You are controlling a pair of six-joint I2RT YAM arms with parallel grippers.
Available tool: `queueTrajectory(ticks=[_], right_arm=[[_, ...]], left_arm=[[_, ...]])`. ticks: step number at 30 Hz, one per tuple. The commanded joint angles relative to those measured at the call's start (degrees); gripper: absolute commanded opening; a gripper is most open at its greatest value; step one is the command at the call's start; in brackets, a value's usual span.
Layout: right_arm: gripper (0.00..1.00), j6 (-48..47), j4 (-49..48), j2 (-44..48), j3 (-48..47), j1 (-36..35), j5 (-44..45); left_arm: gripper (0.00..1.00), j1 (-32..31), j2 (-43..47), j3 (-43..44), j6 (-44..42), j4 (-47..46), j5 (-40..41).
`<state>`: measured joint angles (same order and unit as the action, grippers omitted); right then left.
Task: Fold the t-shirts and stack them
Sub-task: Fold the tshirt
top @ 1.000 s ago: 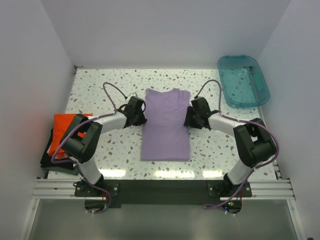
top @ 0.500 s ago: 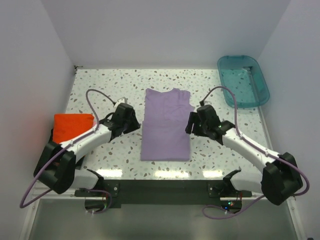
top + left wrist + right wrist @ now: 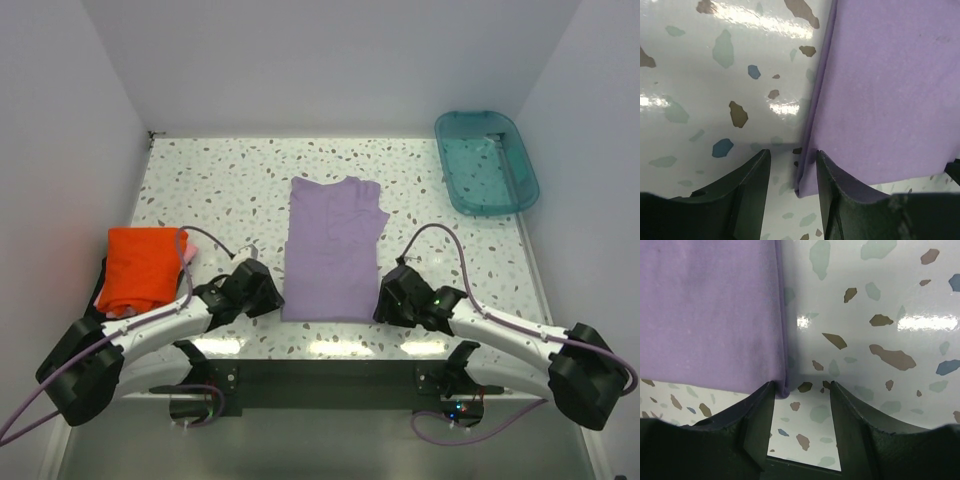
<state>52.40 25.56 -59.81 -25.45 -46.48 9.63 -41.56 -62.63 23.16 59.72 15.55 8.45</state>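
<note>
While the folded bright orange-red cloth t-shirt [image 3: 145, 265] lies far left, the left gripper [image 3: 792, 156] stands released astride the near left corner of the large lavender-purple cloth t-shirt [image 3: 335, 245], folded flat at centre, and the right gripper [image 3: 801, 386], likewise released, sits at its near right corner.

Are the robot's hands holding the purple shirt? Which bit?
Nothing is held yet. The left gripper and right gripper are open, each with a near corner of the purple shirt between its fingers.
</note>
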Motion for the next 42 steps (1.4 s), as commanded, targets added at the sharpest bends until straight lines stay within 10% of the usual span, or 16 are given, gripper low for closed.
queueTrajectory(ticks=[1, 35, 42], right_arm=[[0.52, 4.8, -1.8, 0.9, 1.7, -0.9, 1.7], [0.50, 16.3, -10.3, 3.4, 8.8, -1.8, -2.8], [0.06, 14.7, -7.6, 3.9, 7.4, -1.9, -1.6]], left_arm=[[0.47, -1.9, -0.9, -3.4, 2.9, -1.9, -1.9], [0.37, -7.9, -1.4, -10.1, 12.3, -3.5, -2.7], [0.07, -8.1, -1.1, -9.3, 10.8, -3.2, -2.9]])
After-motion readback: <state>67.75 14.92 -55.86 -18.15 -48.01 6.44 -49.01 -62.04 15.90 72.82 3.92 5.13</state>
